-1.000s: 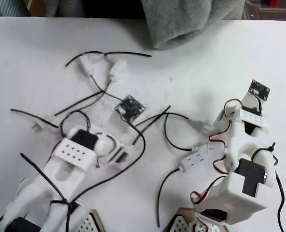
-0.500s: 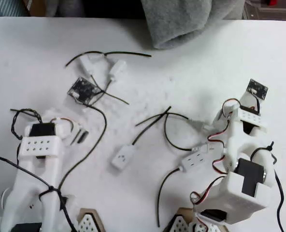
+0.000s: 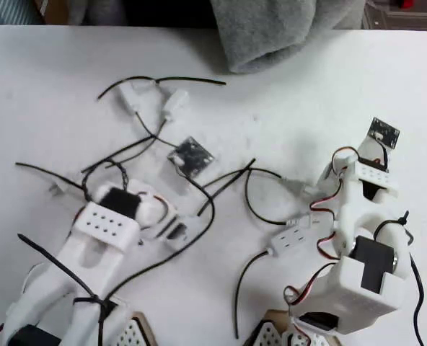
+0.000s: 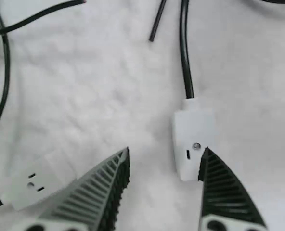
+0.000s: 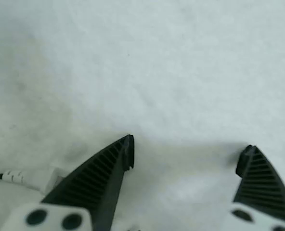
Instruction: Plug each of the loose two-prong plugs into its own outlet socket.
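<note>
The left gripper is held open over the white table, with its jaws spread wide and nothing clamped between them. A white socket block on a black cable is seen lying flat between the jaws, its long edge just beside one ribbed finger and well apart from the other. A second socket block, with its slots facing up, is partly hidden behind that other finger. In the high view, the left arm is stretched over the tangle of black cables at the near left of the table. Two loose white plugs are found side by side towards the far edge, near a grey cloth. A white outlet strip is placed just beside the right arm, and a further plug lies a little beyond it. The right gripper is likewise released, its jaws parted over bare table with nothing held; a white ribbed cable end is glimpsed beside one finger
</note>
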Controlling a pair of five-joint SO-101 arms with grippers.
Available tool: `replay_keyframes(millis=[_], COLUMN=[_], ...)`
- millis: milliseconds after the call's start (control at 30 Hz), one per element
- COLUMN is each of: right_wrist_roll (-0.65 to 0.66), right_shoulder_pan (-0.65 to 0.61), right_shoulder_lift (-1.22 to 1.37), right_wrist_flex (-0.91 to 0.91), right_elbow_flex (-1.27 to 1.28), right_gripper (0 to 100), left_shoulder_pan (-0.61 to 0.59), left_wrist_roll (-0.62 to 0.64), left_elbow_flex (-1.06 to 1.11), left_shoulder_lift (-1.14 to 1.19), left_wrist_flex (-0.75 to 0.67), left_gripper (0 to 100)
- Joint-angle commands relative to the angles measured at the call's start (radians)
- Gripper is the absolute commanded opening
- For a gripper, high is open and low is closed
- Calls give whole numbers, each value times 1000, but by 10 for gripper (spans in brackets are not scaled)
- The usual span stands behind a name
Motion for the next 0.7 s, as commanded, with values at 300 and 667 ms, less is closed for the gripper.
replay_keyframes(millis=[300,667], right_wrist_roll=[8,8], right_shoulder_pan=[-5,-7], right_shoulder_lift=[-42,-42], right_wrist_flex=[-12,-12], right_elbow_flex=[-5,-5], right_gripper=[341,341], left_shoulder_pan=[4,88], left_wrist_roll=[8,8], left_elbow_flex=[143,141], left_shoulder_lift=[-18,-15], left_wrist_flex=[-198,-150], left_gripper=[241,242])
